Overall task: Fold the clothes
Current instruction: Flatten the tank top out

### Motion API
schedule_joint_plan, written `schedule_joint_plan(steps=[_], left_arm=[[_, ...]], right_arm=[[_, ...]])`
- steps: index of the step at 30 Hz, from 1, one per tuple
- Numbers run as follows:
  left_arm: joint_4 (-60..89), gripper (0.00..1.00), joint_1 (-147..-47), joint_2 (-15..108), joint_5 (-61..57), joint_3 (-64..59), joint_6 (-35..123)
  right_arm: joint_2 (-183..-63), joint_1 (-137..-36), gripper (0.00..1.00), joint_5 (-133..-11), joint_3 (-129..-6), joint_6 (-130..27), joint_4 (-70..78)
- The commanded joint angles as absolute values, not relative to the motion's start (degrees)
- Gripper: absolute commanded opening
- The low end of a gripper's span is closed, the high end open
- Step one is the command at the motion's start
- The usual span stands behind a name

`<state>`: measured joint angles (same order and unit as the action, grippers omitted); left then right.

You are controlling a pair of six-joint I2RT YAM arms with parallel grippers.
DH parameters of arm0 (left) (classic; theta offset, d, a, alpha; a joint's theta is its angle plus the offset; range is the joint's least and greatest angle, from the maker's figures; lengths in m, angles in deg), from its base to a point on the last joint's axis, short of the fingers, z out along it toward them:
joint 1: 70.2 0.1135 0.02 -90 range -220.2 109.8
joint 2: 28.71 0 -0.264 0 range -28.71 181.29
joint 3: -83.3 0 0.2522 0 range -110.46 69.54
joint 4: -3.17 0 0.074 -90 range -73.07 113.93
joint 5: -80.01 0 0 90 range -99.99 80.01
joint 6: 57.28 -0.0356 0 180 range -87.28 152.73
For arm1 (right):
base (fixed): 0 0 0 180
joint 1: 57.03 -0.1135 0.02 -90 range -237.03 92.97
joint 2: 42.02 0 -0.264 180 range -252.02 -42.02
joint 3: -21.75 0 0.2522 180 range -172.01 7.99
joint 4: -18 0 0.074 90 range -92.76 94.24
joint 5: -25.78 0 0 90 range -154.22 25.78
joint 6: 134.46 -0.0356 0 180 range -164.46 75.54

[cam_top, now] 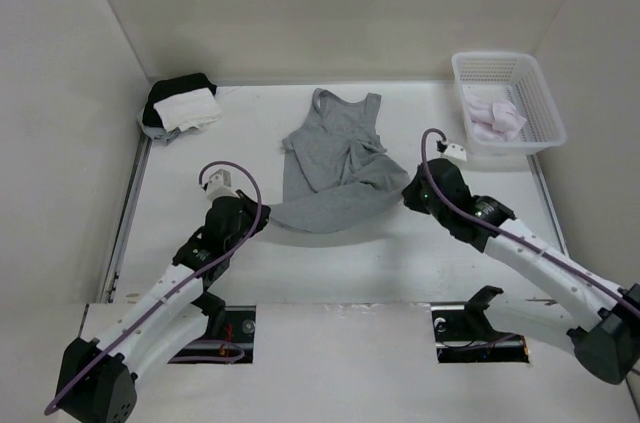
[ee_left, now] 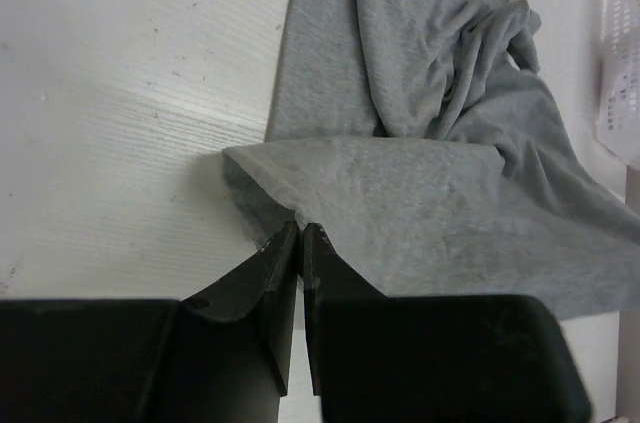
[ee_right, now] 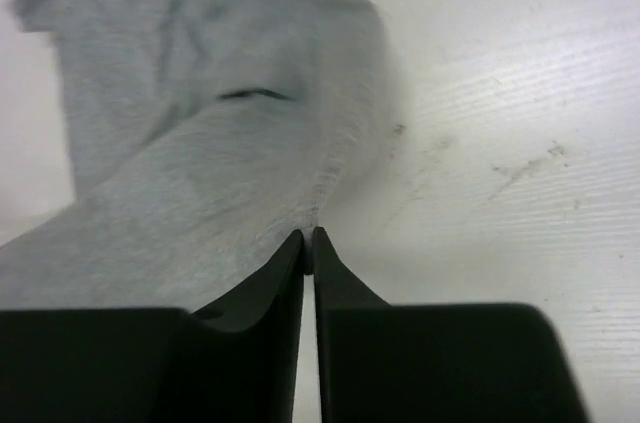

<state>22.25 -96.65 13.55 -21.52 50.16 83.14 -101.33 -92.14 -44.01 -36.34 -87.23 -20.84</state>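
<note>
The clothes (cam_top: 335,158) are one grey tank top lying crumpled in the middle of the table, neck toward the far wall, with its near hem lifted and turned up. My left gripper (cam_top: 263,216) is shut on the hem's left corner; in the left wrist view the fingertips (ee_left: 301,228) pinch the edge of the grey fabric (ee_left: 440,173). My right gripper (cam_top: 409,189) is at the hem's right end. In the right wrist view its jaws (ee_right: 309,235) are closed on the edge of the cloth (ee_right: 200,143).
A white mesh basket (cam_top: 545,103) holding a pale pinkish garment (cam_top: 495,118) stands at the far right. A white-and-black cloth bundle (cam_top: 182,103) lies in the far left corner. White walls enclose the table on three sides.
</note>
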Motion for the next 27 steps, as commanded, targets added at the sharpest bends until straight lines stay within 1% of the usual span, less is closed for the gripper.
schedule_joint_plan(steps=[1, 3, 5, 7, 8, 10, 11, 13, 15, 16, 18, 19, 20, 22, 23, 25, 27], left_arm=[[20.4, 0.04, -95.9, 12.1, -22.3, 49.1, 82.9], [22.8, 0.04, -94.0, 10.1, -21.9, 49.4, 82.1], [25.4, 0.04, -92.0, 8.0, -21.7, 49.6, 81.2], [27.2, 0.04, -89.9, 6.3, -21.2, 49.8, 80.3], [27.6, 0.04, -89.3, 5.9, -21.1, 49.9, 80.0], [28.0, 0.04, -87.9, 5.5, -20.3, 49.9, 79.7], [28.0, 0.04, -87.4, 5.6, -19.8, 49.7, 79.6], [27.7, 0.04, -86.7, 5.9, -19.4, 49.2, 79.5], [27.4, 0.04, -86.6, 6.2, -19.4, 48.5, 79.3], [27.2, 0.04, -86.7, 6.4, -19.4, 48.4, 79.3], [26.6, 0.04, -86.9, 7.1, -19.7, 48.1, 79.3], [26.2, 0.04, -87.0, 7.5, -19.6, 48.0, 79.3], [25.8, 0.04, -87.2, 7.9, -19.4, 47.9, 79.5], [25.4, 0.04, -88.0, 8.5, -19.3, 47.4, 79.8], [25.4, 0.04, -88.5, 8.5, -19.6, 47.1, 79.9], [26.0, 0.04, -89.0, 7.9, -20.0, 46.3, 79.7], [27.3, 0.04, -88.6, 6.3, -20.1, 44.8, 79.1]], right_arm=[[-104.7, -103.1, 0.23, -36.4, -42.3, -87.5, -37.8], [-111.3, -111.0, 0.43, -35.7, -43.9, -88.9, -38.6], [-114.9, -115.7, 0.50, -33.5, -44.7, -89.6, -38.0], [-115.3, -118.8, 0.58, -31.8, -44.1, -91.2, -36.7], [-114.1, -119.3, 0.60, -31.7, -42.8, -92.4, -35.5], [-110.1, -118.7, 0.61, -32.7, -39.1, -95.1, -32.4], [-107.9, -118.0, 0.57, -33.1, -36.8, -96.7, -30.5], [-103.5, -116.1, 0.40, -34.5, -31.8, -100.3, -27.2], [-100.2, -114.3, 0.21, -36.6, -27.3, -103.9, -24.4], [-99.8, -113.4, 0.17, -38.2, -25.2, -104.7, -22.5], [-100.6, -109.3, 0.16, -42.1, -22.0, -104.6, -18.2], [-101.5, -107.6, 0.20, -43.5, -21.0, -104.3, -15.6], [-102.4, -106.4, 0.27, -44.2, -20.1, -103.8, -12.7], [-103.4, -103.8, 0.45, -45.1, -19.7, -102.2, -7.6], [-103.9, -102.1, 0.52, -45.0, -19.7, -101.6, -5.8], [-105.8, -97.5, 0.56, -45.4, -20.2, -100.4, -2.8], [-109.3, -93.9, 0.56, -45.5, -21.3, -98.6, 0.6]])
